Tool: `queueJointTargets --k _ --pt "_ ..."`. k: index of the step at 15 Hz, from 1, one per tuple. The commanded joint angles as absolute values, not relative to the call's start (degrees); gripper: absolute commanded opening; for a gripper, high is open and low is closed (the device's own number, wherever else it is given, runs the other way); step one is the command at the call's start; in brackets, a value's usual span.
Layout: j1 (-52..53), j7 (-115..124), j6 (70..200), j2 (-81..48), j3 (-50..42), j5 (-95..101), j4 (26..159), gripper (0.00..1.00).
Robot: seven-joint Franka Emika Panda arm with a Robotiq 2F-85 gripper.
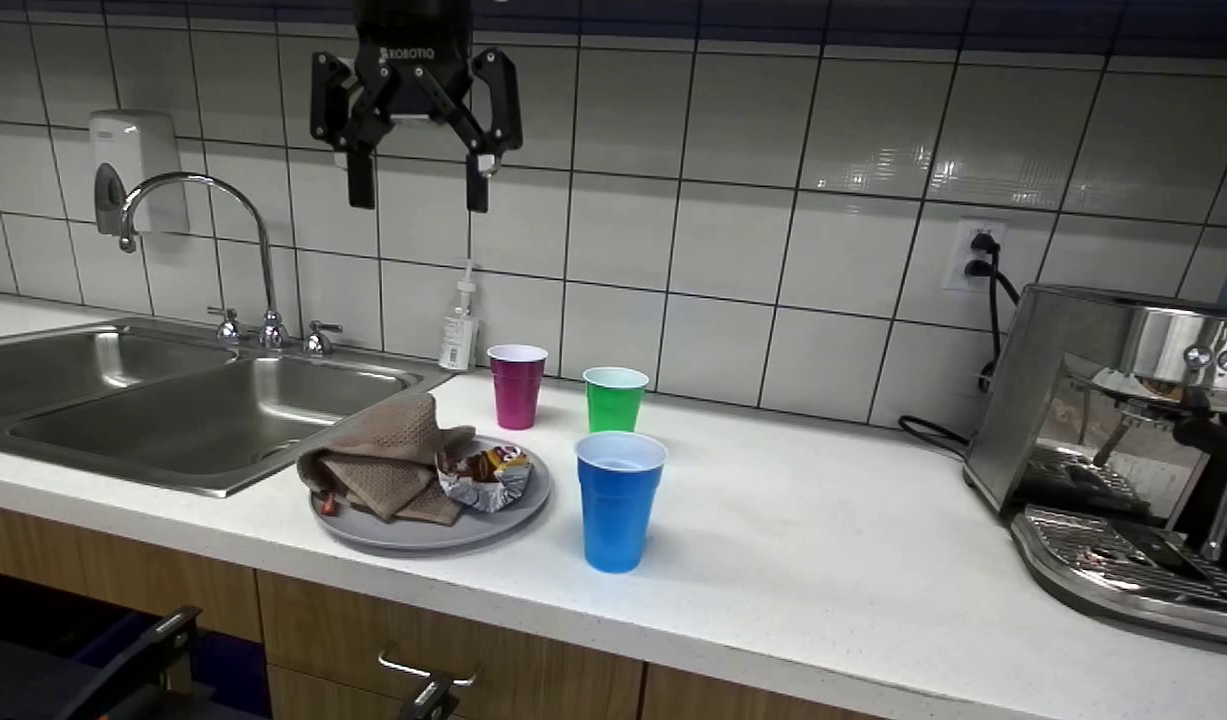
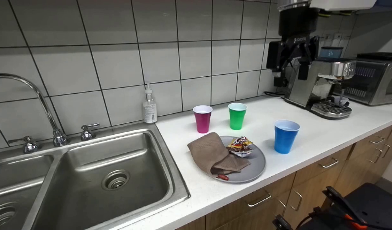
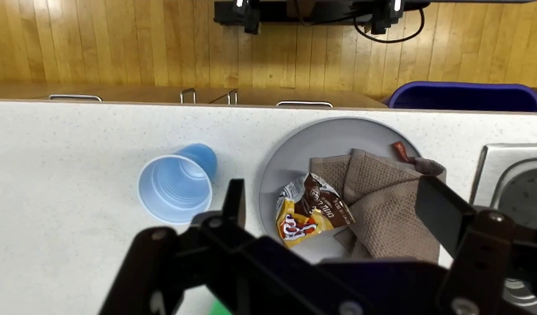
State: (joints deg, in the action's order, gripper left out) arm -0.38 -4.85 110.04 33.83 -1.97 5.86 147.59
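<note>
My gripper [image 1: 419,190] is open and empty, fingers pointing down, high above the counter; it also shows in an exterior view [image 2: 291,76]. In the wrist view its fingers [image 3: 334,203] frame a grey plate [image 3: 294,148]. A crumpled yellow-and-brown wrapper [image 3: 314,205] and a folded brown cloth [image 3: 391,210] with a red tag lie on the plate. A blue cup [image 1: 618,510] stands upright beside the plate. A green cup [image 1: 614,405] and a magenta cup [image 1: 517,395] stand upright behind; the magenta cup is out of sight in the wrist view.
A steel double sink [image 2: 180,195] with a tall faucet [image 2: 39,95] adjoins the plate's side. A pump bottle [image 2: 149,108] stands by the tiled wall. A coffee machine [image 1: 1123,430] stands at the counter's far end. A purple bin [image 3: 465,94] is below the counter edge.
</note>
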Motion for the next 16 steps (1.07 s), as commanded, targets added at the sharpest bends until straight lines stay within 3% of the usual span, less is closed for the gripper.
queueJointTargets --k 1,16 --pt "-1.3 -2.9 115.0 33.7 -1.5 6.9 151.5 1.00" --pt "-3.2 8.2 134.1 17.4 0.6 8.6 152.7 1.00"
